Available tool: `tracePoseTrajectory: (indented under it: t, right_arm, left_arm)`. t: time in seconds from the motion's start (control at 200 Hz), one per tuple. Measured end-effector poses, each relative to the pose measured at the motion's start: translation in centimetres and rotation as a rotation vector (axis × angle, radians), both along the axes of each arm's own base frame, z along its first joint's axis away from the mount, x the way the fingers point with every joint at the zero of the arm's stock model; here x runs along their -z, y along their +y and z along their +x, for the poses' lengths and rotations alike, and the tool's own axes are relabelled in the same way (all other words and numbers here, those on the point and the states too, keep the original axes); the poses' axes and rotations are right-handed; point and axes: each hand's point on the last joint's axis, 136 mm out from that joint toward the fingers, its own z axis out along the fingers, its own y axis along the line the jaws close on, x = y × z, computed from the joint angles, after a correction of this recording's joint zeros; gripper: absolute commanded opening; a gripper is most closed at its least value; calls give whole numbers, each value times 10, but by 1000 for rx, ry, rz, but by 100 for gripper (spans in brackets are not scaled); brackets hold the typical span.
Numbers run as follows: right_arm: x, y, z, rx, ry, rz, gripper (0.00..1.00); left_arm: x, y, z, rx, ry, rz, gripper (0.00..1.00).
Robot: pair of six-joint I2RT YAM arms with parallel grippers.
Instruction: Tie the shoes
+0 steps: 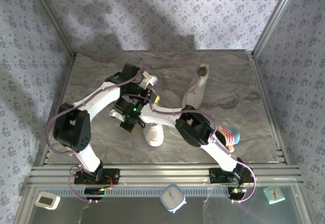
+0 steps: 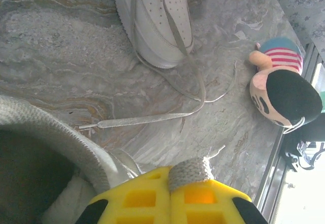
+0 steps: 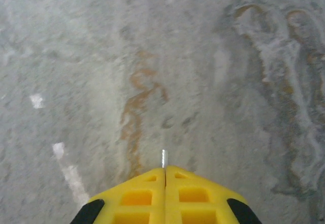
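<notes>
my left fingers [image 2: 142,196] pinch a lace [image 2: 190,172] beside the near shoe [image 2: 45,132] | my right fingers [image 3: 193,196] closed on a lace tip [image 3: 163,158]

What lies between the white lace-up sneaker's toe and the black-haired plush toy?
Loose white shoelaces trailing over bare grey marbled tabletop, seen in the left wrist view.

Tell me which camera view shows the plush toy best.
The left wrist view: the plush toy is large and near, face and striped shirt clear. In the top view it is small, partly behind the right arm.
</notes>
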Motion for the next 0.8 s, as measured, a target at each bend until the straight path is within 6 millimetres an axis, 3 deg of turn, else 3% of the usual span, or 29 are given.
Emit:
tracePoseTrajectory:
  t: [0.185, 0.32, 0.575, 0.8]
  right_arm:
    - [-12, -2, -55, -133, -20, -8, 0]
    - [-53, -4, -85, -200, -60, 73, 0]
    - [-162, -42, -81, -137, -157, 360, 0]
    - [-200, -82, -81, -54, -143, 513, 0]
  left_arm:
    - [4, -2, -7, 15, 14, 10, 0]
    - [11, 0, -12, 13, 24, 26, 0]
    - [11, 2, -14, 12, -23, 10, 0]
    - [-7, 2, -15, 9, -142, -41, 0]
